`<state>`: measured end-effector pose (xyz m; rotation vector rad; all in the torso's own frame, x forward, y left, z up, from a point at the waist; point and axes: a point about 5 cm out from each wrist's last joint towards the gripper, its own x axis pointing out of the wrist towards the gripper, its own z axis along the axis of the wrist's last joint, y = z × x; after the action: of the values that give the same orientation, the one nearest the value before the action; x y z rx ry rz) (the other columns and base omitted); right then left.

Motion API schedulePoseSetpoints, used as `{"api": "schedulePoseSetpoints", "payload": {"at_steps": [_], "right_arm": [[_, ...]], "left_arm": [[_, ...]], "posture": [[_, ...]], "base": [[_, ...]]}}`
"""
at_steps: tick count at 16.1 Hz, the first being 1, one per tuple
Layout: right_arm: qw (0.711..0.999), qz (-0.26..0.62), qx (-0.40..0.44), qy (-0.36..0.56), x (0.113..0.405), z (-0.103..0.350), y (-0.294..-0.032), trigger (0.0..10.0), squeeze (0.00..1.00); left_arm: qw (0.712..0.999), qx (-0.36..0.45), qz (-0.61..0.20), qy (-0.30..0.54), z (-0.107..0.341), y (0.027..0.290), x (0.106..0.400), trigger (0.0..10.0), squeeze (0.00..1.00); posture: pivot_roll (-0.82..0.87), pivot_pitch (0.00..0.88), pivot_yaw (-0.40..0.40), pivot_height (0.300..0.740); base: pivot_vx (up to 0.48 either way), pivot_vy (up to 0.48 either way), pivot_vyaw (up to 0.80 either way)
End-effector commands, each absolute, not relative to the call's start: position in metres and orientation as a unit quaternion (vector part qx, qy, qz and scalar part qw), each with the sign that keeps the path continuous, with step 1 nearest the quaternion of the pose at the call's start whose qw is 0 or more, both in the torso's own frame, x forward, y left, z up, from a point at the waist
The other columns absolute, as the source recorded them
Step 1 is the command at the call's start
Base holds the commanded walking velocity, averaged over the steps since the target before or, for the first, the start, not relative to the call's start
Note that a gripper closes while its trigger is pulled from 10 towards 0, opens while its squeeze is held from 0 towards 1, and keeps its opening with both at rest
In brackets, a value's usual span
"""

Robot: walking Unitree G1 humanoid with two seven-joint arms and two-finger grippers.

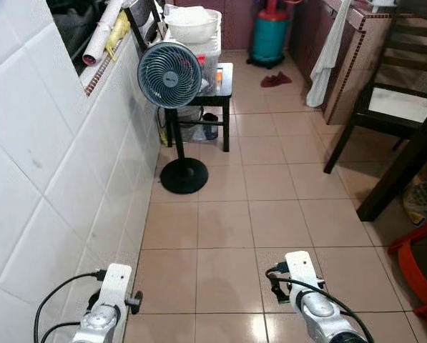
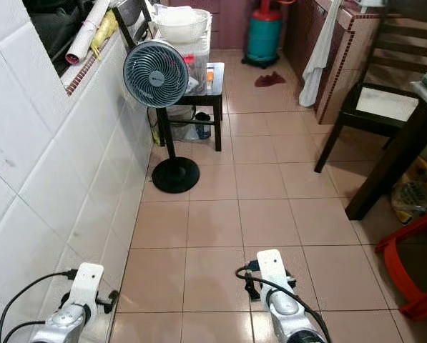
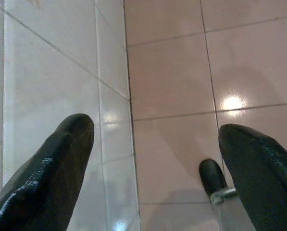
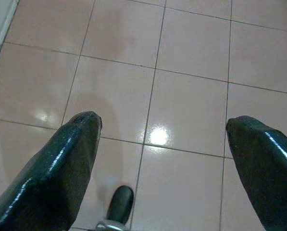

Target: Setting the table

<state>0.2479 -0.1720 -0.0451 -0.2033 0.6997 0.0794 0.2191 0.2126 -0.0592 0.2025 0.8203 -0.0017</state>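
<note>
A white tiled wall (image 1: 48, 186) runs along the robot's left, with pink floor tiles (image 1: 270, 186) ahead. A dark dining counter (image 1: 413, 157) and chair (image 1: 392, 93) stand far right, likely the setting target. A pedestal fan (image 1: 170, 78) stands beside a small black side table (image 1: 217, 89) holding a clear plastic bin with a large white basin on top. The left claw (image 3: 153, 159) and right claw (image 4: 162, 154) hang low, both wide and empty, ready for a pickup.
</note>
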Motion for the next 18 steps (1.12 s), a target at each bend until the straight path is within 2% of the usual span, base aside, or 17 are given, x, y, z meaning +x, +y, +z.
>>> {"api": "schedulePoseSetpoints", "payload": {"at_steps": [1, 4, 7, 12, 18], "right_arm": [[0.93, 0.045, -0.105, 0.349, 0.245, -0.048, -0.17, 10.0, 0.0], [0.929, 0.044, -0.102, 0.354, 0.243, -0.049, -0.171, 10.0, 0.0], [0.928, 0.043, -0.1, 0.357, 0.241, -0.05, -0.171, 10.0, 0.0], [0.926, 0.01, -0.05, 0.375, 0.235, -0.055, -0.175, 10.0, 0.0], [0.925, 0.015, -0.062, 0.375, 0.234, -0.055, -0.177, 10.0, 0.0]], "left_arm": [[0.908, 0.097, -0.001, 0.408, -0.061, 0.215, 0.215, 10.0, 0.0], [0.904, 0.092, -0.003, 0.418, -0.065, 0.213, 0.209, 10.0, 0.0], [0.901, 0.091, -0.005, 0.424, -0.067, 0.214, 0.206, 10.0, 0.0], [0.898, 0.09, -0.005, 0.431, -0.069, 0.216, 0.202, 10.0, 0.0], [0.899, 0.089, -0.005, 0.429, -0.068, 0.216, 0.204, 10.0, 0.0]], "posture": [[-0.11, 0.105, 0.044, 0.74], [-0.11, 0.105, 0.044, 0.74], [-0.11, 0.105, 0.044, 0.74], [-0.11, 0.108, 0.04, 0.74], [-0.12, 0.11, 0.039, 0.74]], "base": [[0.0, 0.0, 0.0], [0.294, 0.0, 0.74], [0.35, 0.0, 0.0], [0.377, 0.0, 0.0], [0.451, 0.0, -0.08]]}}
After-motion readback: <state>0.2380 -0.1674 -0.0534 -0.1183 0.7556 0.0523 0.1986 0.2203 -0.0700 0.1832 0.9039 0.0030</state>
